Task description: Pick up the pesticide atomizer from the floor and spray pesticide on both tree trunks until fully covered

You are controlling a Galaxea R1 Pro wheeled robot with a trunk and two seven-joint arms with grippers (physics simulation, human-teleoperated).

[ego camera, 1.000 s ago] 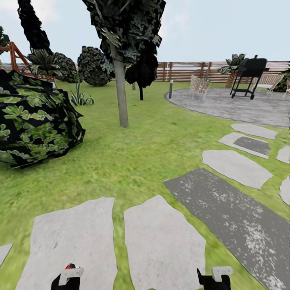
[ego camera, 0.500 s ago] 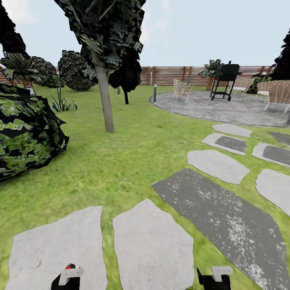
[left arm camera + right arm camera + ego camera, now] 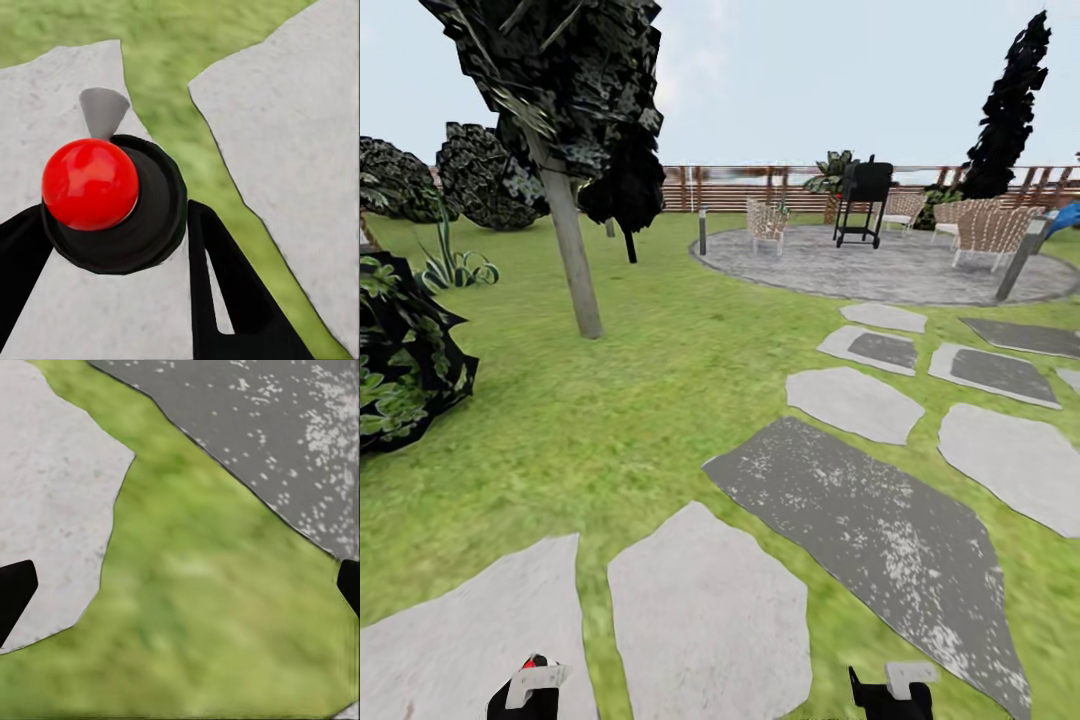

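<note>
the left gripper (image 3: 112, 247) has its two black fingers (image 3: 225, 292) squeezed on the pesticide atomizer (image 3: 112, 202). the bottle is dark and round with a shiny red top, and it sits right between the fingers, up off the ground. under it lies a pale grey stone (image 3: 67, 82) with a strip of grass beside it. in the head view the left gripper (image 3: 528, 690) peeks in at the bottom edge, with a bit of red on it.

the right gripper (image 3: 890, 692) is at the bottom edge too. its black finger tips (image 3: 13, 592) are far apart with nothing between them, over grass next to a dark grey stone (image 3: 285, 427).

the floor (image 3: 640, 400) is green grass with flat grey stepping stones (image 3: 705, 620). a tree (image 3: 555, 90) with a dark crown stands on the lawn at the far left, and its tree trunk (image 3: 575, 260) is pale and leans a little. a leafy bush (image 3: 400, 350) is at the left edge. far back are a round paved patio (image 3: 880, 270), a black grill (image 3: 865, 195), some chairs (image 3: 985, 230) and a brown fence (image 3: 760, 188).
</note>
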